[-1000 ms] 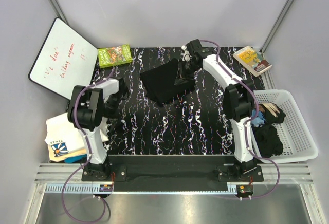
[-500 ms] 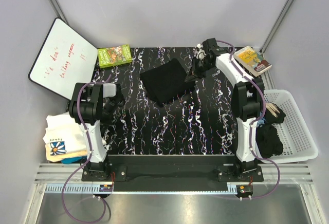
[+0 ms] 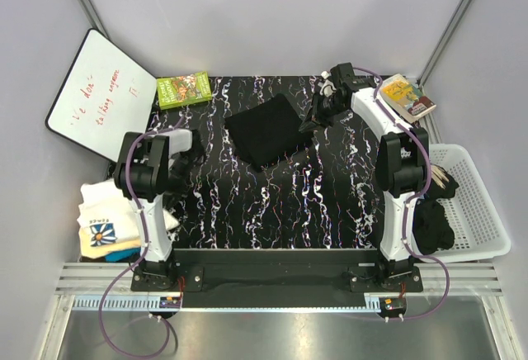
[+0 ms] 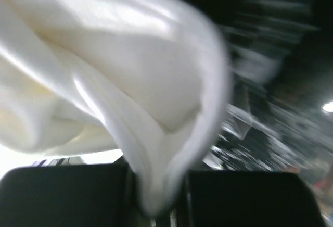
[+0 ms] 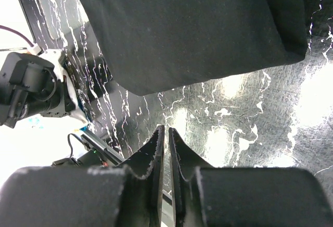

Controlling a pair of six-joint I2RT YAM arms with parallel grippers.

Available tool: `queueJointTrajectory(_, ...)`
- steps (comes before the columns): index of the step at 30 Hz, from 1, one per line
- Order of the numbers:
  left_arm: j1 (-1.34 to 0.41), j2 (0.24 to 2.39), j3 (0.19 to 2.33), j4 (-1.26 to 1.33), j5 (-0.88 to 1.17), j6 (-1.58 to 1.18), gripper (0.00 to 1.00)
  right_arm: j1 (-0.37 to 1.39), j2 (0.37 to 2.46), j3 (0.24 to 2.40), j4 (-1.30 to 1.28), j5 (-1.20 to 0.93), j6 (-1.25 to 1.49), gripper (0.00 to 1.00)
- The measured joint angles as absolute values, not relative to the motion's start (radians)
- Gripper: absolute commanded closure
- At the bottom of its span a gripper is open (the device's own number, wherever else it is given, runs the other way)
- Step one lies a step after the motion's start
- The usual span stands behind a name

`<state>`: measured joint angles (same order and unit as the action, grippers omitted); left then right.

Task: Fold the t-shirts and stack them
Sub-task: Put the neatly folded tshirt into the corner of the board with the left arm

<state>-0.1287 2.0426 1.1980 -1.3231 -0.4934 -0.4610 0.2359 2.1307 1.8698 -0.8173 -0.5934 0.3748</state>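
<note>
A black t-shirt (image 3: 264, 129) lies folded at the middle back of the dark marbled table (image 3: 272, 203). My right gripper (image 3: 309, 122) hovers just right of it, shut, with nothing between its fingers; in the right wrist view the tips (image 5: 166, 129) point at bare table below the black t-shirt (image 5: 182, 29). A white t-shirt with a blue-and-yellow print (image 3: 103, 220) is heaped on the table's front left corner. My left gripper (image 4: 156, 196) is shut on a fold of this white t-shirt (image 4: 130, 81); in the top view the arm hides those jaws.
A white slatted basket (image 3: 483, 211) at the right holds dark t-shirts (image 3: 431, 224). A whiteboard (image 3: 99, 92) leans at the back left. A green book (image 3: 184, 89) lies at the table's back left corner, and another book (image 3: 406, 96) at the back right.
My left gripper has shut on the white t-shirt. My right arm has pulled away to the right, off the black t-shirt, which now lies folded.
</note>
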Motion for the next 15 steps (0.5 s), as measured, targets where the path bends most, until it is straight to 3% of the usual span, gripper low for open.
queueJointTrajectory(11, -0.396, 2.105, 1.509, -1.306, -0.290, -0.487, 1.00, 0.236, 2.126, 1.856, -0.804, -0.593, 0.382, 0.87)
queueJointTrajectory(14, -0.398, 2.105, 1.509, -1.309, -0.265, -0.487, 0.57, 0.236, 2.122, 1.848, -0.804, -0.593, 0.382, 0.87)
queueJointTrajectory(15, -0.395, 2.104, 1.509, -1.310, -0.259, -0.484, 0.22, 0.236, 2.122, 1.847, -0.802, -0.593, 0.382, 0.87)
